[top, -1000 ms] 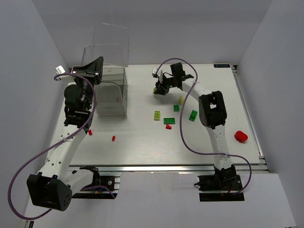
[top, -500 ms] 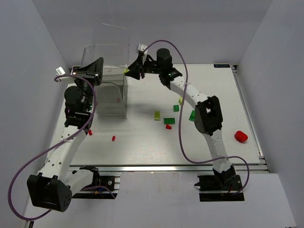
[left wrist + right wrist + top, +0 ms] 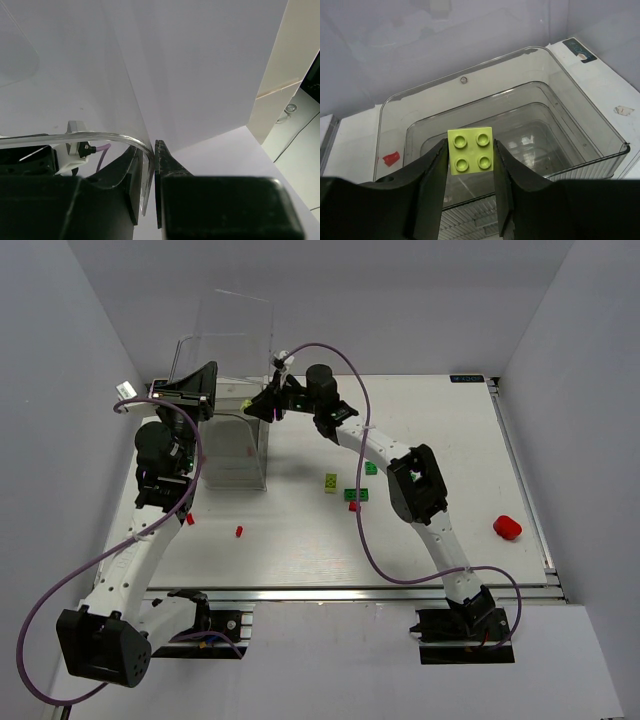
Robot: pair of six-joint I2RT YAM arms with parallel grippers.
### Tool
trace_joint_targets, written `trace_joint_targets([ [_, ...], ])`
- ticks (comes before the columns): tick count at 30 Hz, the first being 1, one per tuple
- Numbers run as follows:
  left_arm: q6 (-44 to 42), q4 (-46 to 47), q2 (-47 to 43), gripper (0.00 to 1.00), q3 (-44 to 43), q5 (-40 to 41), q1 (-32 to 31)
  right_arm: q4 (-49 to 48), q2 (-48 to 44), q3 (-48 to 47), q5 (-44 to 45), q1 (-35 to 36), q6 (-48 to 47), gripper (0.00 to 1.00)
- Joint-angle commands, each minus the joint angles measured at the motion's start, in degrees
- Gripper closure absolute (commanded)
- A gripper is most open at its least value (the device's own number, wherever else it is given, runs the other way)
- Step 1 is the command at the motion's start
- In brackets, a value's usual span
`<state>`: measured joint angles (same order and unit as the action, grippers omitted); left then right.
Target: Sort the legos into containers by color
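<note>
The clear container [image 3: 236, 440] stands at the back left. My left gripper [image 3: 192, 390] is shut on the edge of its raised lid; the left wrist view shows the clear rim [image 3: 100, 135] pinched between the gripper's [image 3: 150, 172] jaws. My right gripper [image 3: 262, 405] hangs over the container's right rim, shut on a yellow-green lego [image 3: 246, 402]. In the right wrist view this four-stud lego [image 3: 471, 150] sits between the fingers of the gripper [image 3: 471, 165], above the container [image 3: 560, 90]. A red lego [image 3: 391, 158] shows at the container's left side. On the table lie a yellow-green lego [image 3: 330, 483], dark green legos [image 3: 356, 494] and red legos [image 3: 239, 531].
A bigger red object [image 3: 507, 528] lies near the table's right edge. Another red lego [image 3: 190, 519] sits by the left arm. The tall clear lid [image 3: 235, 330] rises behind the container. The right arm stretches across the table's back middle.
The right arm has swung left from the table's back middle to the container's rim, carrying the yellow-green lego. The left arm and the container have stayed put.
</note>
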<state>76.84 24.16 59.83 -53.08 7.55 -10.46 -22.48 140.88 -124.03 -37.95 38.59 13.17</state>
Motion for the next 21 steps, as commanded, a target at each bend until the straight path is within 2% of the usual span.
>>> trace_joint_targets([
  [1,0.95,-0.78,-1.74,0.82,0.08,1.15,0.35,-2.92,0.09,-3.68,2.97,0.61,2.3,1.0],
  [2,0.95,-0.87,-1.91,0.82,0.08,1.15,0.35,-2.83,0.36,-3.85,2.97,0.7,2.21,0.97],
  [6,0.95,-0.87,-1.91,0.82,0.08,1.15,0.35,-2.57,0.54,-3.68,2.45,1.58,1.16,0.7],
  [9,0.95,-0.96,-2.18,0.82,0.34,1.15,0.35,-2.39,0.63,-3.5,2.27,1.84,0.89,0.6],
  [14,0.95,-1.14,-2.79,0.82,0.87,1.33,0.35,-2.57,0.71,-3.5,2.53,1.58,0.89,0.53],
  [17,0.95,-1.31,-3.14,0.82,1.05,1.41,0.35,-3.62,-0.6,-2.45,2.27,1.14,1.6,0.44],
  [21,0.95,-1.31,-3.41,0.82,1.31,1.5,0.35,-5.64,-2.45,-0.08,2.45,-0.18,3.43,0.44],
])
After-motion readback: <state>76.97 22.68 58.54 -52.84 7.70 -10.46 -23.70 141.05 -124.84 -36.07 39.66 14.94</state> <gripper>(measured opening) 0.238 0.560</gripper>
